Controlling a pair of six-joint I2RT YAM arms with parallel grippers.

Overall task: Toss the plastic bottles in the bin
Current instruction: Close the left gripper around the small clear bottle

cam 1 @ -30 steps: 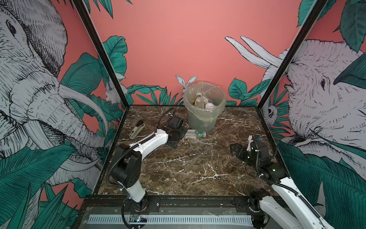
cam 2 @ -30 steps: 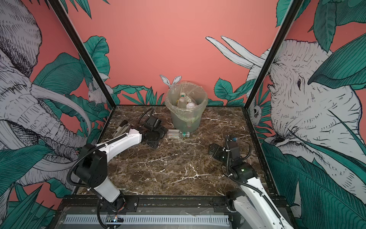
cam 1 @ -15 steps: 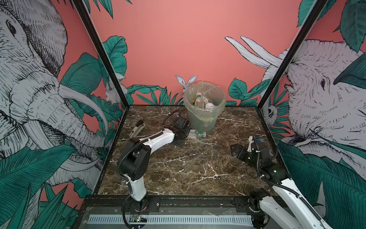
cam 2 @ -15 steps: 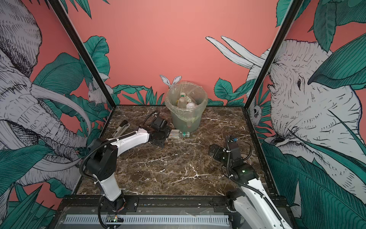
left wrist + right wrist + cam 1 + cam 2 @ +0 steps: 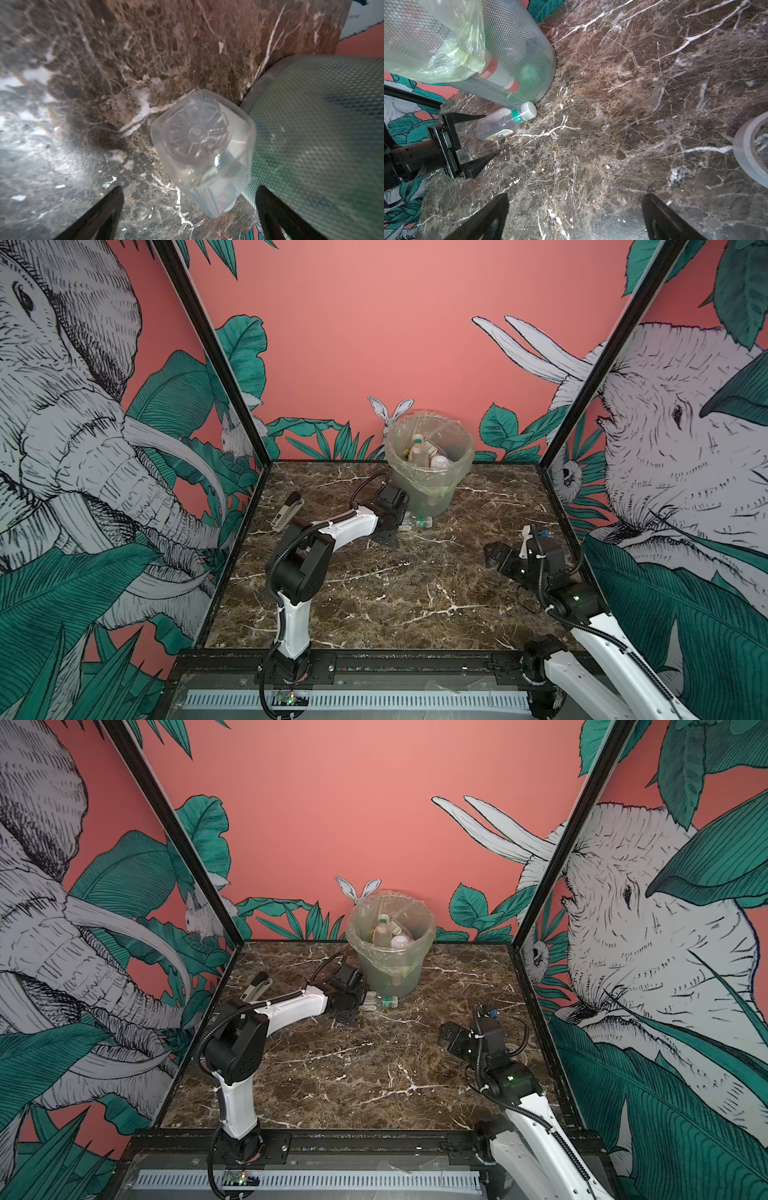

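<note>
Just 1 bottle (image 5: 500, 125) lies beside the bin (image 5: 517, 41).

The marble tabletop (image 5: 395, 593) bears the bin (image 5: 432, 489), a bottle (image 5: 419, 523) lying at its foot, a stapler (image 5: 286, 510) and tape roll (image 5: 741, 145).

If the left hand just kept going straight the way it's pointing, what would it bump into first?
The clear bottle lying on its side: its base faces the open left hand, almost straight ahead. The bin beside it might get brushed too, though depth is hard to judge.
</note>
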